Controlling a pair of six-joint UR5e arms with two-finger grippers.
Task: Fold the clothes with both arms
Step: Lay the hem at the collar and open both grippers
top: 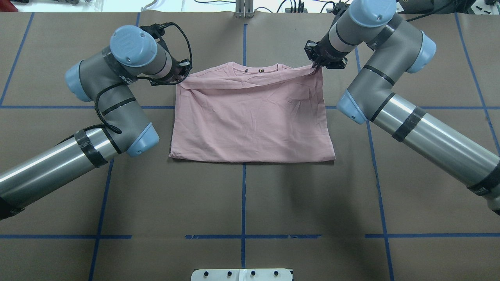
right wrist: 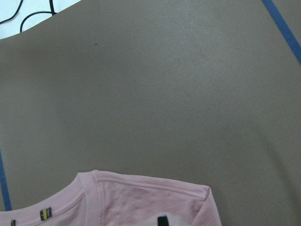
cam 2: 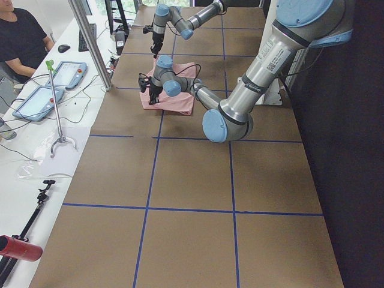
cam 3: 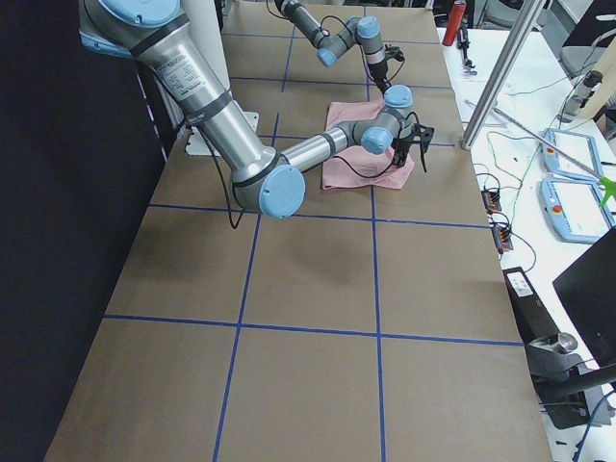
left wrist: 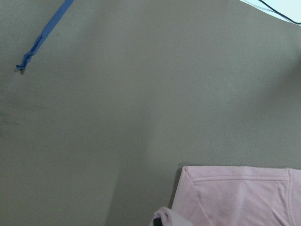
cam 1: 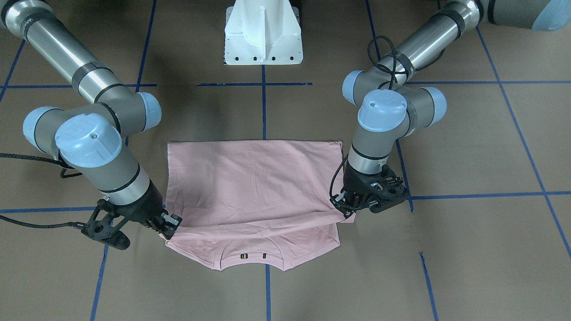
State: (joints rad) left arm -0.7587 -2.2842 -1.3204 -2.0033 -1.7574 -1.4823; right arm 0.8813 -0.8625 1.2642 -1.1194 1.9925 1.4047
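The black two-finger left gripper [top: 183, 75] and black two-finger right gripper [top: 317, 65] are each pinched closed on a hem corner of the pale pink fabric T-shirt [top: 250, 121].

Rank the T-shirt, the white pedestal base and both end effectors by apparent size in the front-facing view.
Largest: T-shirt.
Next: white pedestal base, though the top edge crops it.
Smallest: left end effector and right end effector, which look about alike, so unranked.

The pale pink T-shirt [top: 250, 117] is being held folded on the tabletop [top: 250, 195], corners being pinched by left hand [top: 183, 75] and right hand [top: 317, 65].
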